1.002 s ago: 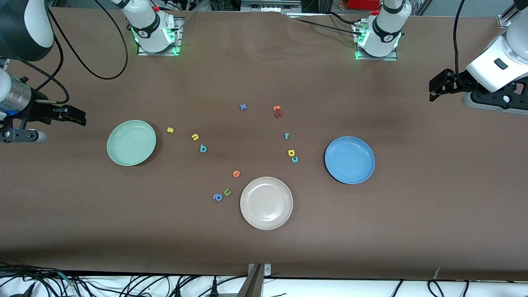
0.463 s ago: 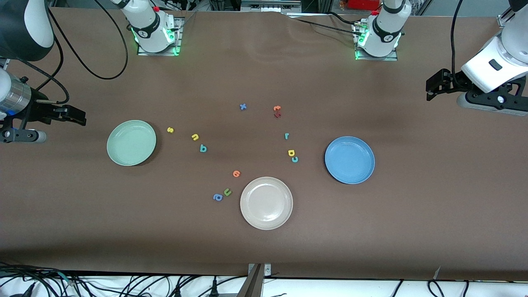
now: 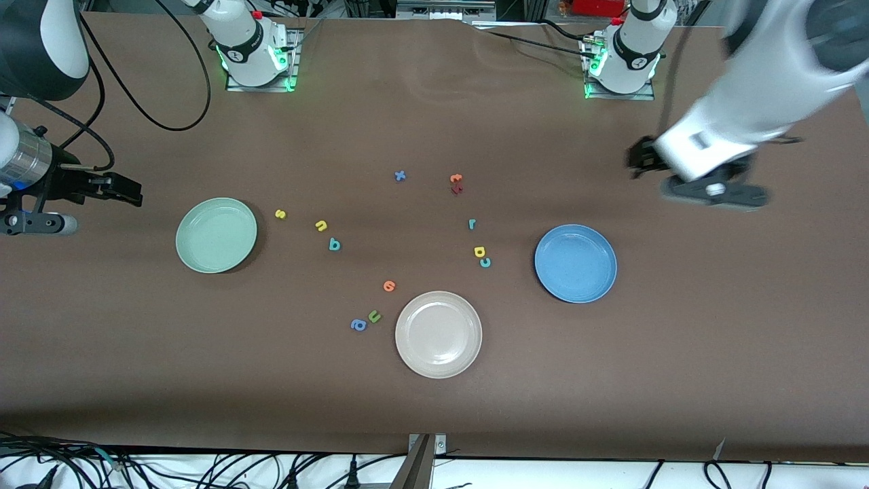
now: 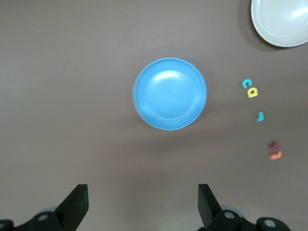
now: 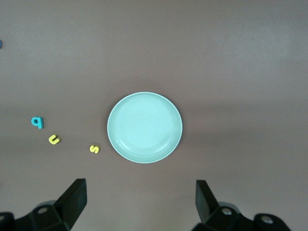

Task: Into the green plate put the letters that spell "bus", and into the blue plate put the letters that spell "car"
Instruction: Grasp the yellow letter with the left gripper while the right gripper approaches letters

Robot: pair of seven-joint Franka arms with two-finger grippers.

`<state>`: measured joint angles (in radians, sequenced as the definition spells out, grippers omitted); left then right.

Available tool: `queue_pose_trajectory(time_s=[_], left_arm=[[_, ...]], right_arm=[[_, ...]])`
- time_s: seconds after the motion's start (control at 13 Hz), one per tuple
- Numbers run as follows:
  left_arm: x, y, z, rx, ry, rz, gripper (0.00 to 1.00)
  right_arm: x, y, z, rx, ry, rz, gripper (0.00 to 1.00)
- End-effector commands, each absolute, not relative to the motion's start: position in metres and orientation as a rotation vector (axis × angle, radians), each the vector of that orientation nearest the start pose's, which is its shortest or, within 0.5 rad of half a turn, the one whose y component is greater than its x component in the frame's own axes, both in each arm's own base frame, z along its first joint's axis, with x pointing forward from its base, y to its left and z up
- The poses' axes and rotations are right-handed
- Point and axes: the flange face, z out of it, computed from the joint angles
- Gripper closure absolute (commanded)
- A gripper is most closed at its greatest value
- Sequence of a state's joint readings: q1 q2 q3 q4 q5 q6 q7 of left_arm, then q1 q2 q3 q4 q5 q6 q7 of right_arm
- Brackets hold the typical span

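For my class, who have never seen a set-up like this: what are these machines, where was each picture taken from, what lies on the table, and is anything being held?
Two robot arms work at a brown table. One picture looks down from across it; the other two come from cameras on the wrists. The left gripper hangs open over bare table by the blue plate. The right gripper waits open beside the green plate. A beige plate and small foam letters, such as a yellow s and a teal c, lie on the table. Nothing is held.
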<state>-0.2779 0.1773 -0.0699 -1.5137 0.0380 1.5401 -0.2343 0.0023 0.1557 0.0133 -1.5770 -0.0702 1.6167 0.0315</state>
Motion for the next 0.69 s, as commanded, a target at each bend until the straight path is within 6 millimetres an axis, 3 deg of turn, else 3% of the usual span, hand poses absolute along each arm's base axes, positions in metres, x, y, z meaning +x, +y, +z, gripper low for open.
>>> queue_pose_trajectory(time_s=[0.0, 0.15, 0.31, 0.62], left_arm=[[0.573, -0.273, 0.495, -3.042, -0.053, 0.169, 0.0], [0.571, -0.33, 0.453, -3.047, -0.216, 0.114, 0.0], [0.571, -0.366, 0.41, -3.078, -0.251, 0.11, 0.0], [0.566, -0.413, 0.326, -3.126, -0.213, 0.131, 0.0]], right_arm=[[0.59, 0.006, 0.539, -3.193, 0.039, 0.227, 0.0], [0.592, 0.019, 0.539, -3.194, 0.01, 0.207, 0.0], [0.591, 0.047, 0.536, -3.204, 0.037, 0.208, 0.01], [0.592, 0.112, 0.494, -3.222, 0.206, 0.29, 0.01]])
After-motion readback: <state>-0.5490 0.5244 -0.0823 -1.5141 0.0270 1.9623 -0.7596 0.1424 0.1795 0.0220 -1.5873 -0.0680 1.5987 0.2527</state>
